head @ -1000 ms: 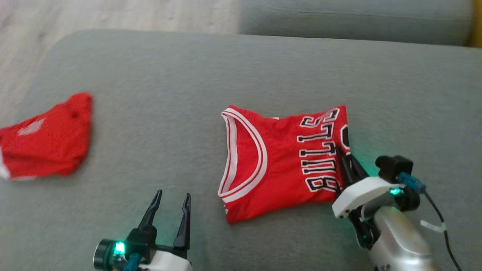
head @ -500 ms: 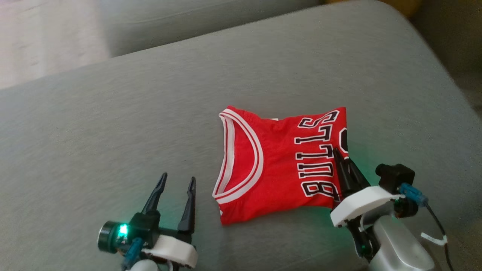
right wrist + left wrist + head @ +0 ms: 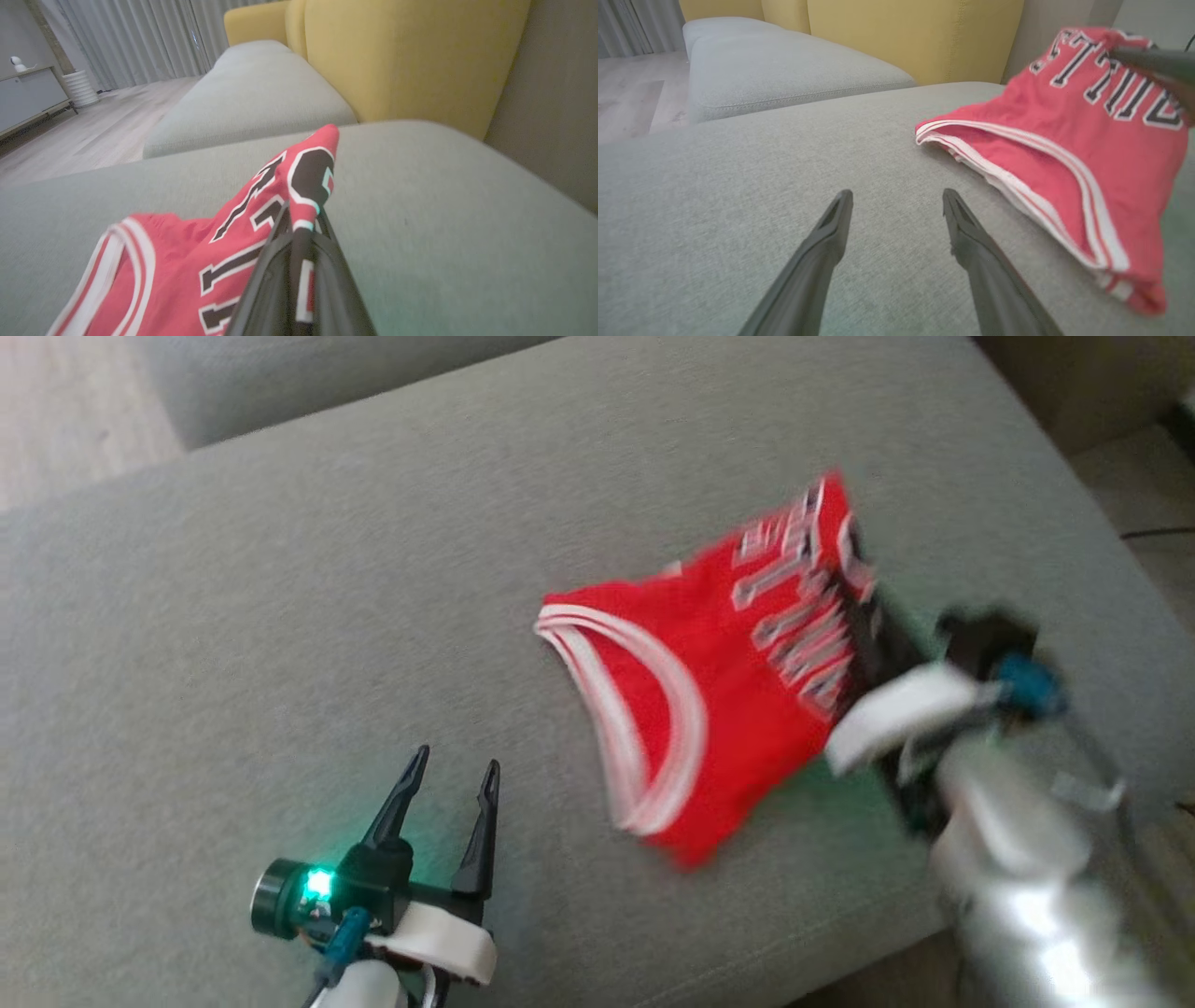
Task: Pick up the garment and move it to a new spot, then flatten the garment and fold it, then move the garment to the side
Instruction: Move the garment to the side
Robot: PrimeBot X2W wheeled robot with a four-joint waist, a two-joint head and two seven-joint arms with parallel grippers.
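Garment [image 3: 719, 709], clamped at its lettered edge in the right gripper [image 3: 303, 217], wants a low, slow sideways carry to keep its folds; left gripper [image 3: 455, 773] gapes idle.

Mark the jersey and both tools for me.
red jersey [image 3: 738, 709], head view, red panel beside the lettering.
left tool [image 3: 457, 761], head view, midway between its open fingertips.
right tool [image 3: 302, 219], right wrist view, between fingertips pinching the jersey's edge.

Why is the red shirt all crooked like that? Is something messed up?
The red jersey sits askew: the right gripper is shut on its lettered edge and holds that edge up, while the collar end seems to rest on the grey cushion. I see no tear or mess. The left gripper is open, apart from it.
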